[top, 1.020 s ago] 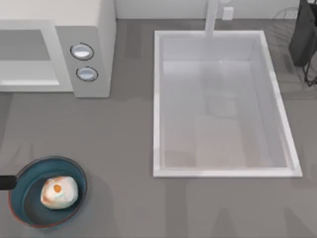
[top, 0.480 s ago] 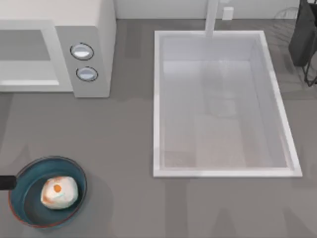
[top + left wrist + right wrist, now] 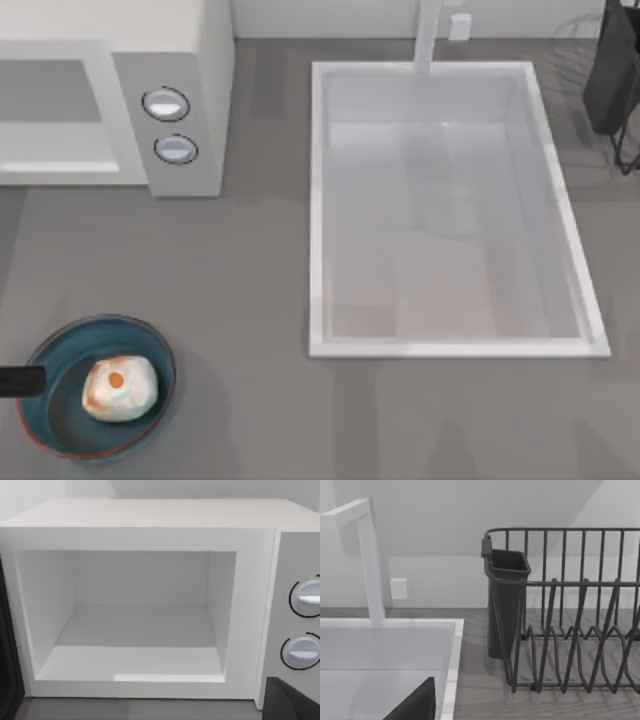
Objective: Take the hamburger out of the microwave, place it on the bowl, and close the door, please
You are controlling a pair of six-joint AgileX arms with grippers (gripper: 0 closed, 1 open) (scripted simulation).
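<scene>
The hamburger [image 3: 120, 387], a whitish lump with orange-brown patches, lies in the dark teal bowl [image 3: 60, 420] at the table's front left. My left gripper [image 3: 22, 380] shows as a dark bar at the left edge, over the bowl's left rim. The white microwave [image 3: 190, 90] stands at the back left. Its cavity [image 3: 135, 625] is open and bare in the left wrist view. The door [image 3: 6, 675] is a dark strip beside the opening, swung open. A dark part of my right gripper [image 3: 415, 706] hangs over the sink's corner.
A large white sink [image 3: 320, 200] with a faucet [image 3: 428, 35] takes up the table's middle and right. A dark wire dish rack [image 3: 570, 630] with a cutlery cup [image 3: 505, 605] stands at the back right. Two round knobs [image 3: 166, 104] sit on the microwave's panel.
The dark bar of my left gripper has slid a little to the right over the bowl's rim. The hamburger, bowl and microwave have not moved.
</scene>
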